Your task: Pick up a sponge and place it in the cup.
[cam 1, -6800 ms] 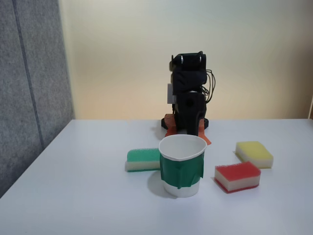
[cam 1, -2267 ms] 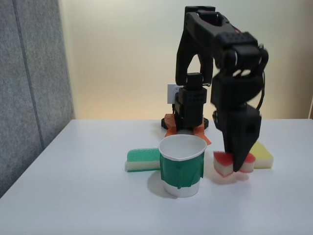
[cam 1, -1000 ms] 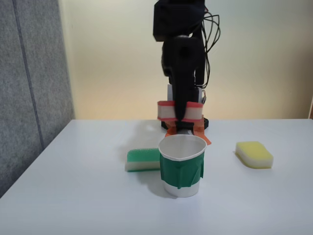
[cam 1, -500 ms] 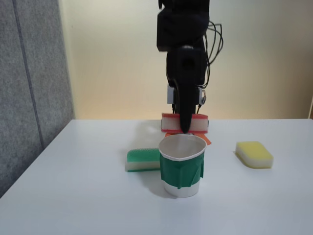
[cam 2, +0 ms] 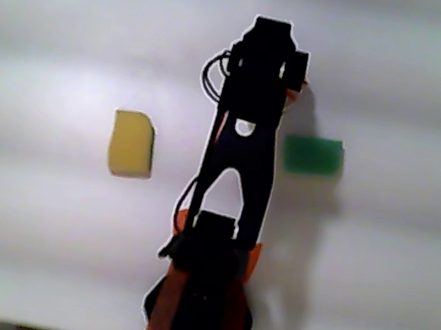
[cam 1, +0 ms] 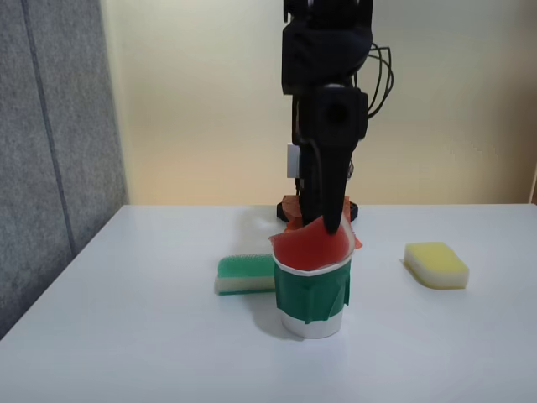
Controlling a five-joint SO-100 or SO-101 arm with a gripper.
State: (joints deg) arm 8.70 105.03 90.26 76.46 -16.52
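On the white bench [cam 1: 126, 336], the black gripper [cam 1: 329, 225] clenches the red-topped rectangular sponge [cam 1: 306, 248] tilted in the mouth of the green-taped white paper cup [cam 1: 312, 298], with a green-topped sponge [cam 1: 244, 274] just beside the cup.

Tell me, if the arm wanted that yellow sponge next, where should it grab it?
Probably from straight above, fingers closing across its narrower width. The yellow sponge lies flat on the table, a low block with nothing close beside it, so both long sides are free. The gripper is busy with the red sponge.
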